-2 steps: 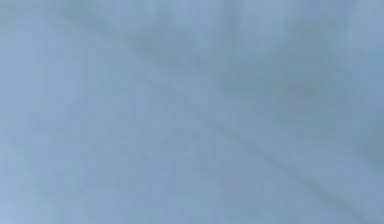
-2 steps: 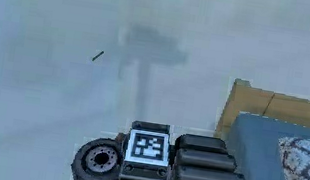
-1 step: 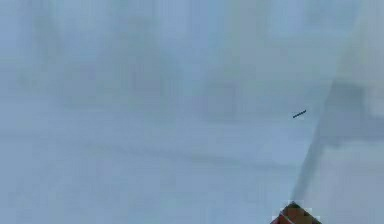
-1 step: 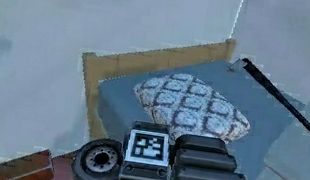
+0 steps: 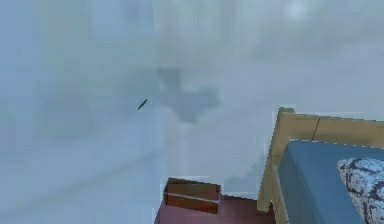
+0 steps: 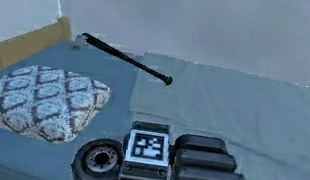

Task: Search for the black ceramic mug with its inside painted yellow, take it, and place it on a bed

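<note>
Tool (image 6: 100, 163) shows against the bed (image 6: 241, 110); whether it holds anything I cannot tell; any release should land on flat cover, clear of pillow (image 6: 40, 100) and dark stick (image 6: 127, 59)

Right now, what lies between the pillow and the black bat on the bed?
Nothing: the bed is bare blue cover between the pillow and the bat, in the arm side view.

Pillow (image 6: 40, 100) lay on the bed (image 6: 230, 119), toward the arm side view's left, and the baseball bat (image 6: 127, 60) lay just behind it. In the forward view, a box (image 5: 192, 193) sat on the floor (image 5: 240, 212), left of the bed.
</note>
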Tool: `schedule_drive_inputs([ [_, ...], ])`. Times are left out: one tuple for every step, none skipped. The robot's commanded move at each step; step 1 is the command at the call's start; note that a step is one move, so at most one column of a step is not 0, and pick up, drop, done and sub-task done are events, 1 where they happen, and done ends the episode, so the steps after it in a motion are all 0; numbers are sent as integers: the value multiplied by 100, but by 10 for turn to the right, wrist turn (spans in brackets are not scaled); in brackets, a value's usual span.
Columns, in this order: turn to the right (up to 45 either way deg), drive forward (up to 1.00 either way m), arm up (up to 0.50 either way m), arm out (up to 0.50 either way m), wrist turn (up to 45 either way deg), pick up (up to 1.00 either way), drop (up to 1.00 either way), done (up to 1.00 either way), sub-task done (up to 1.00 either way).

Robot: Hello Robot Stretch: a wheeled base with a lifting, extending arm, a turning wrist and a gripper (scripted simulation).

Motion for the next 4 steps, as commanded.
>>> schedule_drive_inputs([
  [210, 0, 0, 0, 0, 0, 0, 0, 0],
  [0, 0, 0, 48, 0, 0, 0, 0, 0],
  [0, 0, 0, 0, 450, 0, 0, 0, 0],
  [0, 0, 0, 0, 450, 0, 0, 0, 0],
])
